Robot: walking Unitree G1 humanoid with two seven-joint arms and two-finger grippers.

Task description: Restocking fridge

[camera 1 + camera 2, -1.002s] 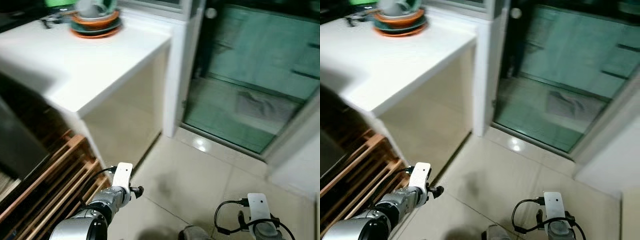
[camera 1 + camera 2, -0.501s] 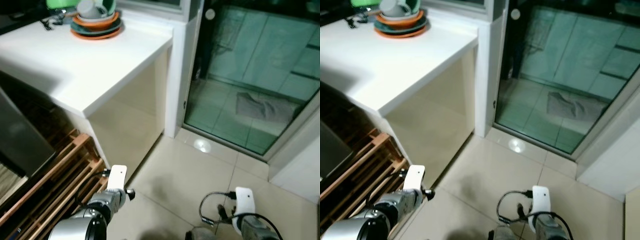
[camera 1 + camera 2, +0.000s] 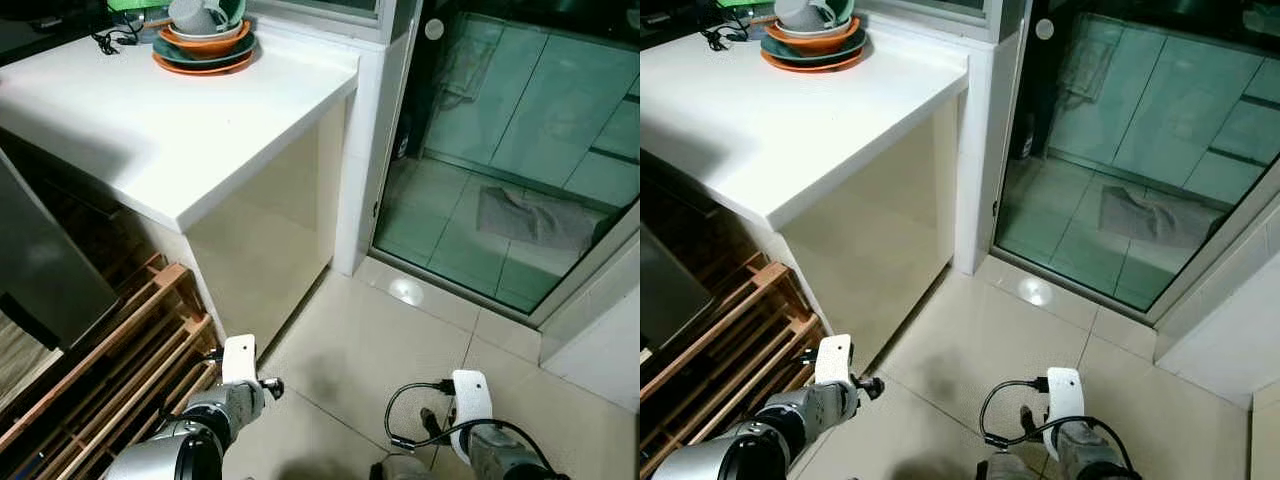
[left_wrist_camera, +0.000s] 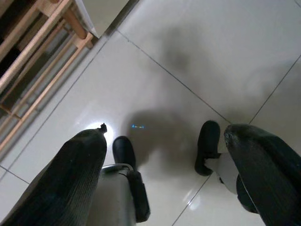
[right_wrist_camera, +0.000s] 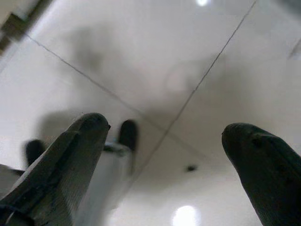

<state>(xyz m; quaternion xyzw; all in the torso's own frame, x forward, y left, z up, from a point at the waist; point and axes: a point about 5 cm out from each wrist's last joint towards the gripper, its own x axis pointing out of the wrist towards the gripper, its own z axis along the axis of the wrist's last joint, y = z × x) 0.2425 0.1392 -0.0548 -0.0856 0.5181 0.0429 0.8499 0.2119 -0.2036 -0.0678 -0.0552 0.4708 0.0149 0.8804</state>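
Both arms hung low over the tiled floor. The left gripper and the right gripper each had their jaws spread wide and held nothing, with floor tile and black shoes visible between the black fingers. We could not find a fridge or any goods to stock it in these views, so how far the restocking had come could not be judged; the scene fitted equally a walk to fetch items and a walk away after putting them in. To the robot's left stood a white counter carrying a stack of bowls and plates, with a cable just beside the stack. Below the counter lay a wooden slatted rack, near the left arm. Ahead, a glass door showed a cloth on the tiles beyond. We judged the counter corner and the rack the nearest obstacles to any turn leftward.
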